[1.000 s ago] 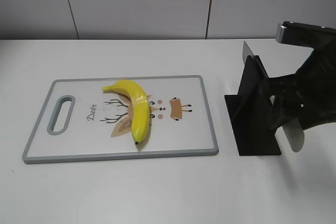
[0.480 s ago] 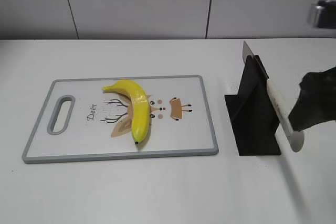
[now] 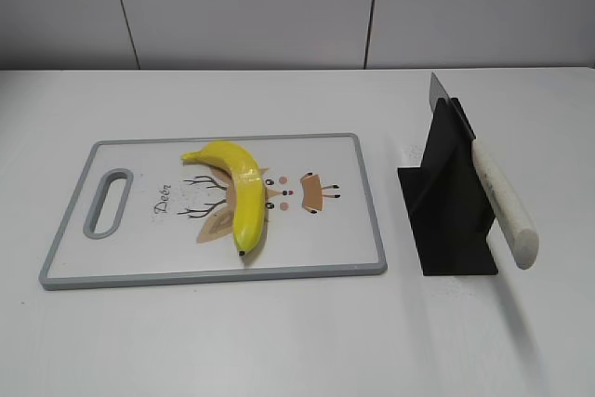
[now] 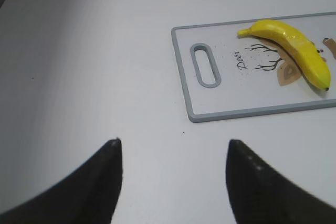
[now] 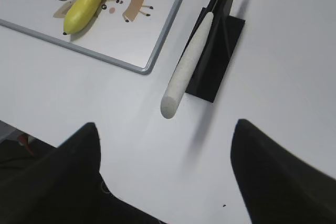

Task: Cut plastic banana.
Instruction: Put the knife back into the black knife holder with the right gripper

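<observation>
Right hand [image 5: 165, 174] spread open, empty, above the worktop [image 3: 279, 341] — knife handle [image 5: 186, 66] just ahead, long axis pointing back at it from the black stand [image 5: 223, 40]. Plastic banana [image 5: 84, 1] ahead-left on the cutting board [image 5: 152, 51]. Left hand [image 4: 170, 177] open too — farther from the knife.
</observation>
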You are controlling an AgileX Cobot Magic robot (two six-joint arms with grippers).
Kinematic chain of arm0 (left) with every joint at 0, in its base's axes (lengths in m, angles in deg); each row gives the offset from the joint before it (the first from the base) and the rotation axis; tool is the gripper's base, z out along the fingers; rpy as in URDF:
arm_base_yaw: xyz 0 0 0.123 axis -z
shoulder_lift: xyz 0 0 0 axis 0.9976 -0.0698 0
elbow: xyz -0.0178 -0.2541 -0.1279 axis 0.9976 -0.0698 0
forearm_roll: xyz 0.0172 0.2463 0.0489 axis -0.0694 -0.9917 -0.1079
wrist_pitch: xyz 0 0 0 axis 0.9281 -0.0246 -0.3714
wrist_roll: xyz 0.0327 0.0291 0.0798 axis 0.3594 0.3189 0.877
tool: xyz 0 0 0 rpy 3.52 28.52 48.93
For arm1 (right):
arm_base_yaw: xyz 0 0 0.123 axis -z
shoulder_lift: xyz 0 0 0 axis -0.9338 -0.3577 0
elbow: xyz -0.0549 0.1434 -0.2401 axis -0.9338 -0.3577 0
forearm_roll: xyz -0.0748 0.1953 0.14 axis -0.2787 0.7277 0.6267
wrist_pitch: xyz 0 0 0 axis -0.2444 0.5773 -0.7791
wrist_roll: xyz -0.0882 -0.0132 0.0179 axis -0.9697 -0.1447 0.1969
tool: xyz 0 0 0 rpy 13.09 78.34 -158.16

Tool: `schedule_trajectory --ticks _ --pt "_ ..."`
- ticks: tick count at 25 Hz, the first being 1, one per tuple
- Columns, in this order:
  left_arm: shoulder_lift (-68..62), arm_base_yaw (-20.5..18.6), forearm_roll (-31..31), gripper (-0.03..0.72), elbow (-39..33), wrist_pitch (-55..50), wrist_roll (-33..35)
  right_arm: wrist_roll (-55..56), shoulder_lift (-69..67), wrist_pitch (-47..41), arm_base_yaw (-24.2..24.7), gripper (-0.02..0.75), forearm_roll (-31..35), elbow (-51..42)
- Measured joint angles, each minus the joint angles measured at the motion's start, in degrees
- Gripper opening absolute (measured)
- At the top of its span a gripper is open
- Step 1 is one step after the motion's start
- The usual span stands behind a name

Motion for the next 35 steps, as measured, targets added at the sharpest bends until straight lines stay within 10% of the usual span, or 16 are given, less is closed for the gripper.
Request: schedule_trajectory --ticks 26,35 --pt "0.00 -0.01 0.00 0.533 0.00 0.06 0.00 -0.57 42.42 0.05 0.25 0.589 -4.80 -20.15" --pt "0.00 -0.01 0.00 0.517 0.00 0.06 0.00 -0.57 42.42 0.11 12.12 0.589 -2.87 -20.15"
